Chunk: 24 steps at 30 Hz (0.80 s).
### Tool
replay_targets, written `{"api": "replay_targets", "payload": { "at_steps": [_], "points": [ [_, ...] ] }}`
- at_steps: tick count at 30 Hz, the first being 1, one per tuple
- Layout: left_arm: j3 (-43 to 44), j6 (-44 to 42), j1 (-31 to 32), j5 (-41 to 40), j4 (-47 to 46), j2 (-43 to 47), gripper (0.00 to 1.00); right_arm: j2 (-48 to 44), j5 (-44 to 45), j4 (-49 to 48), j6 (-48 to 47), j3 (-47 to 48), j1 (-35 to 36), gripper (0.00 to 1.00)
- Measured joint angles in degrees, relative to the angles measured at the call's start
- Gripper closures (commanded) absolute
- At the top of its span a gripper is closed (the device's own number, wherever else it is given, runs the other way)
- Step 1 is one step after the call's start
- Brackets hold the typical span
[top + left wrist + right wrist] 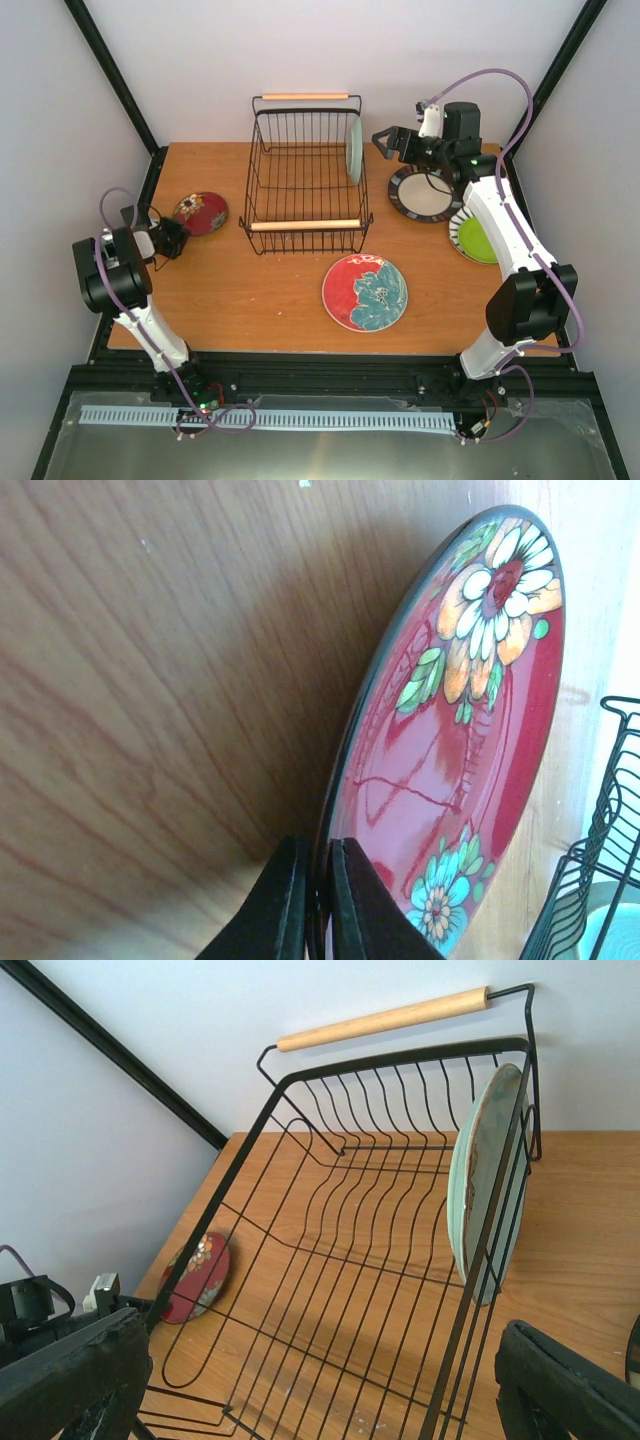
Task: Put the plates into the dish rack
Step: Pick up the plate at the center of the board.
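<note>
While the left hand (pixel 320 852) is clamping the small red plate (pixel 470 730) by its rim, right hand (pixel 393 143) gaping, a lift into the dish rack (pixel 305 225) is probably coming.

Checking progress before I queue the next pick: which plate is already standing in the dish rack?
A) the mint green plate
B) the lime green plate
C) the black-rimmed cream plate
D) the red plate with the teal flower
A: the mint green plate stands on edge inside the dish rack, at its right side, and no other plate is in the rack.
</note>
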<state>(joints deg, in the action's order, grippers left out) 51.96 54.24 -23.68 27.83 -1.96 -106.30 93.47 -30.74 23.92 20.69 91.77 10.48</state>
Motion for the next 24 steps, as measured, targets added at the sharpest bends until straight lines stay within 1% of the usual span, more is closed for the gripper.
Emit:
{"api": "replay_targets", "payload": {
  "at_steps": [7,17,24],
  "points": [
    [-1.8,-1.0,0.0,1.1,2.7,3.9,0.99,0.0,-1.1,-0.3,0.0,0.0,0.0,0.07],
    [-4.3,-2.5,-2.4,2.9,10.0,10.3,0.99,0.1,-2.4,-0.2,-1.0,0.0,0.0,0.07],
    [-6.9,-2.6,-2.7,3.7,12.5,15.0,0.99,0.2,-3.1,0.0,-2.1,0.0,0.0,0.07]
  ]
}}
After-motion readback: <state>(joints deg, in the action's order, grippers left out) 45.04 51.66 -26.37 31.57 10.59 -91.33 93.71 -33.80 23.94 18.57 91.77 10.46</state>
